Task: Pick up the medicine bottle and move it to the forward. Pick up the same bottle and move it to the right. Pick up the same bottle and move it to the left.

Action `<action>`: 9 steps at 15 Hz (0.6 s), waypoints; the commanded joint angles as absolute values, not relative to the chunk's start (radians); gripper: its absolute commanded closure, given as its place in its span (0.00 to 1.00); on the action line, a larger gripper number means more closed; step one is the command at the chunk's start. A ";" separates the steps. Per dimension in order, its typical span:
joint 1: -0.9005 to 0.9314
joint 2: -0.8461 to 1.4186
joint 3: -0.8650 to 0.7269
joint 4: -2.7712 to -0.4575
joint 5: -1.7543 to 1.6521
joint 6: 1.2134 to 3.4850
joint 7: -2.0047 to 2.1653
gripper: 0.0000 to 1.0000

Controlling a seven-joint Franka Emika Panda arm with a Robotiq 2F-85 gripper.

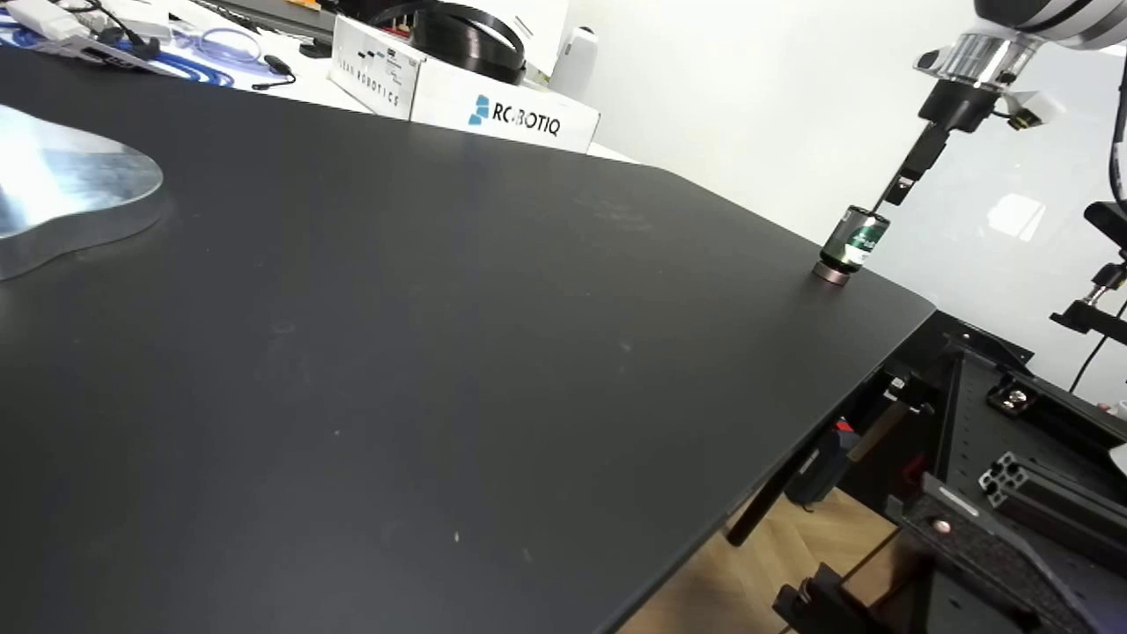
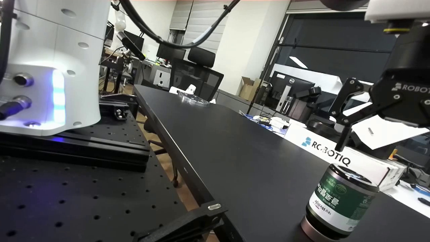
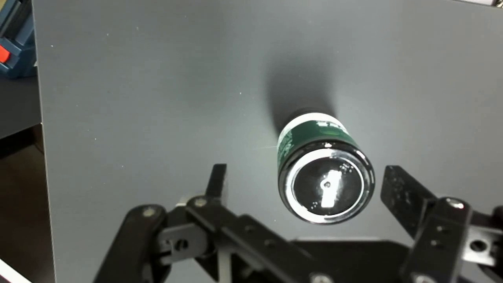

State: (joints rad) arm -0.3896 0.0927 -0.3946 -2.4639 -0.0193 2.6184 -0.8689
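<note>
Bottle bottom [image 3: 327,184]: Glossy, dark and ringed, it faces up, shown in full by the wrist view alone.
Robot base [image 2: 50,57]: White with a blue-lit strip, it appears in an exterior view alone, an office chair [image 2: 201,77] beyond.
Claw [image 3: 305,175]: Jaws spread wide, it has hold of nothing above the dark table [image 1: 440,308].
Bottle [image 2: 339,201]: Near a table corner, it stands upside down on its cap [image 2: 310,230] beneath the claw; the wrist view frames it between the fingers [image 3: 404,195], closer to the one at picture right.
Label [image 2: 349,198]: Green with a white band, it carries "Wellife," inverted, and larger white characters.
Box [image 1: 506,110]: "ROBOTIQ" runs along its white side in both exterior views.
Monitor [image 2: 300,88]: A Dell logo marks its back in an exterior view.
</note>
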 commanded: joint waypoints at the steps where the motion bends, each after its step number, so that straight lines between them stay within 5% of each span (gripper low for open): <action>1: -0.404 0.139 -0.361 -2.447 0.032 2.660 -0.881 0.00; 7: -0.408 0.192 -0.324 -2.448 0.034 2.693 -0.872 0.00; 8: -0.408 0.200 -0.322 -2.446 0.028 2.697 -0.866 0.07; 9: -0.407 0.205 -0.324 -2.443 0.020 2.689 -0.849 0.27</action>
